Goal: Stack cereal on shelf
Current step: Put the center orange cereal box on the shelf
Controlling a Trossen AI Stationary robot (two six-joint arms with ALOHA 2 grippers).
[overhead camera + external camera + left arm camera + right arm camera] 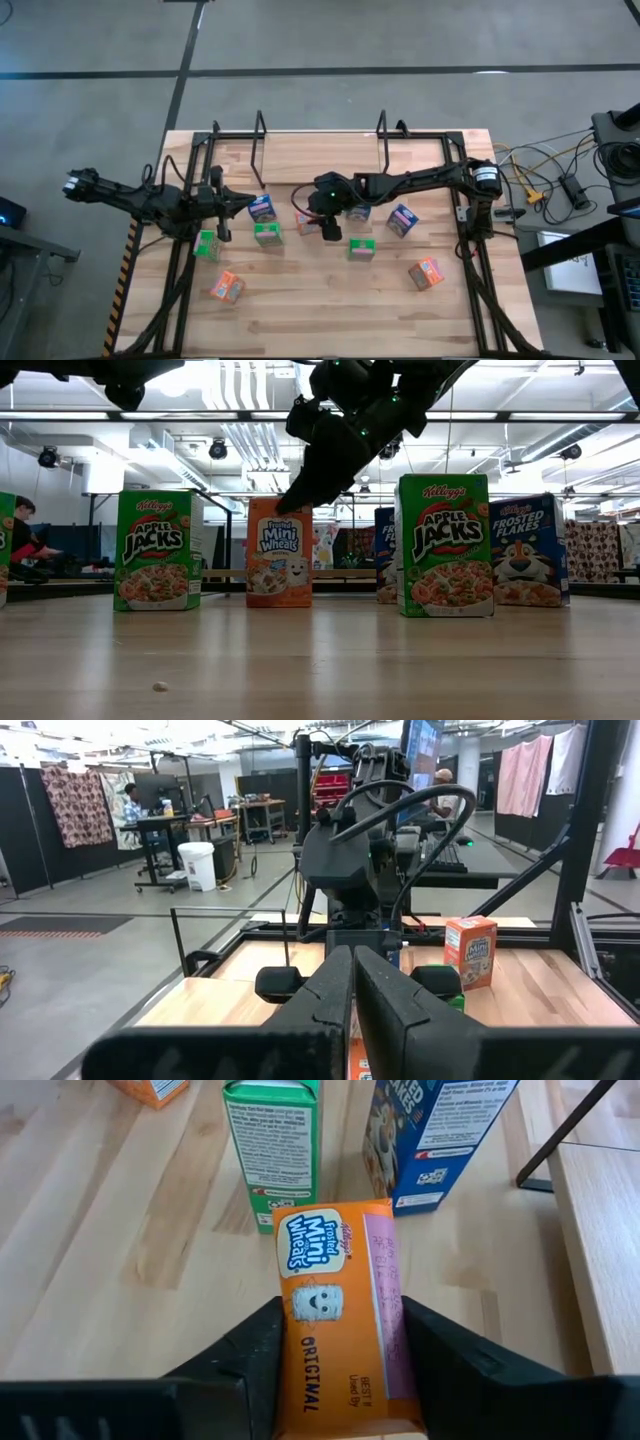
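Note:
Several small cereal boxes stand scattered on the wooden table. My right gripper [312,222] reaches to the table's middle and is shut on an orange Mini Wheats box [335,1310], which stands upright [279,555]. Beyond it stand a green box [272,1145] and a blue box [430,1135]. The shelf [260,140], a light wooden board between thin black rods, stands at the table's far edge. My left gripper [353,990] is shut on nothing and hovers level near the table's left side [232,203]. My right gripper pinches the orange box between its two fingers, one on each of two opposite sides [283,1345], near the box's top. The fingers [250,1360] slant down at it from the table's right. The box stands upright with its bottom on the table [279,600].
Other boxes lie around: green [207,244], orange [226,287], green [361,247], blue [402,219], orange [426,272]. Black frame rails [470,240] run along both table sides. Bare wood lies along the near edge [320,320]. A person sits in the room behind [20,540].

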